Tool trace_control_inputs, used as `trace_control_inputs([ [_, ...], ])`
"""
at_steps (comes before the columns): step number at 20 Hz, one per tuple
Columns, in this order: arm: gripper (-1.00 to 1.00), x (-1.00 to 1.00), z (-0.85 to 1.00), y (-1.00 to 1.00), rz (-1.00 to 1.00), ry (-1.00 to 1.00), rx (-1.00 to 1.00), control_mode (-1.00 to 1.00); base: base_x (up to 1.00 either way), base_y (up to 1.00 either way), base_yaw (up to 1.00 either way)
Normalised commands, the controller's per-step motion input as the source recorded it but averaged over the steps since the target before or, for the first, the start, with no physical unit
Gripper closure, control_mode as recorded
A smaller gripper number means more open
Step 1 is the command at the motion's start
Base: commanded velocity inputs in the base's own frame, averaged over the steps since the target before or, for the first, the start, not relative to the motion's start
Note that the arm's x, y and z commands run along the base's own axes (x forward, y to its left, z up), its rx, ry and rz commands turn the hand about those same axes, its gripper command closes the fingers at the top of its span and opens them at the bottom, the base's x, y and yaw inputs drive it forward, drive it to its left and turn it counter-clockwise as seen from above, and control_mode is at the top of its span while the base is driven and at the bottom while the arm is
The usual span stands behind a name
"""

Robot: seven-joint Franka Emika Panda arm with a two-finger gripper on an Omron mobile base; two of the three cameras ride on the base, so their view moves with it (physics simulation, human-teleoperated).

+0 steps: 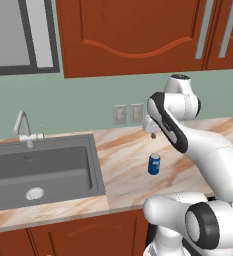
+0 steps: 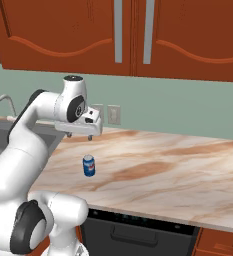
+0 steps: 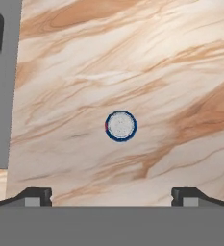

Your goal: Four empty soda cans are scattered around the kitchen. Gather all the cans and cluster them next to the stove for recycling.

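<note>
One blue soda can (image 1: 154, 164) with a silver top stands upright on the beige marbled counter (image 1: 128, 175), right of the sink; it also shows in the right base view (image 2: 89, 165). My gripper (image 2: 79, 135) hangs well above the can, pointing straight down, open and empty. In the left base view the gripper (image 1: 152, 134) hovers well above and slightly behind the can. Seen from the hand, the can's round top (image 3: 120, 126) lies a little ahead of the gap between the fingertips (image 3: 36, 196). The stove is out of view.
A grey sink (image 1: 95, 165) with a faucet (image 1: 24, 127) lies left of the can. Wall outlets (image 1: 128, 114) sit on the green backsplash under reddish-brown upper cabinets (image 2: 138, 35). The counter runs on to the right (image 2: 188, 175), above a dark appliance front (image 2: 138, 230).
</note>
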Motion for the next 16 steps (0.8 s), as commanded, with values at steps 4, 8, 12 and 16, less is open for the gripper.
trace_control_inputs([
  [4, -1.0, 0.14, -0.29, -0.01, 0.0, 0.0, 0.0, -1.0, 0.0, 0.0, 0.0],
  [8, -1.0, 0.14, -0.34, -0.02, 0.0, 0.0, 0.0, -1.0, 0.0, 0.0, 0.0],
  [12, -1.0, 0.2, -0.35, -0.06, 0.0, 0.0, 0.0, -1.0, 0.0, 0.0, 0.0],
  [16, -1.0, 0.26, -0.33, -0.05, 0.0, 0.0, 0.0, -1.0, 0.0, 0.0, 0.0],
])
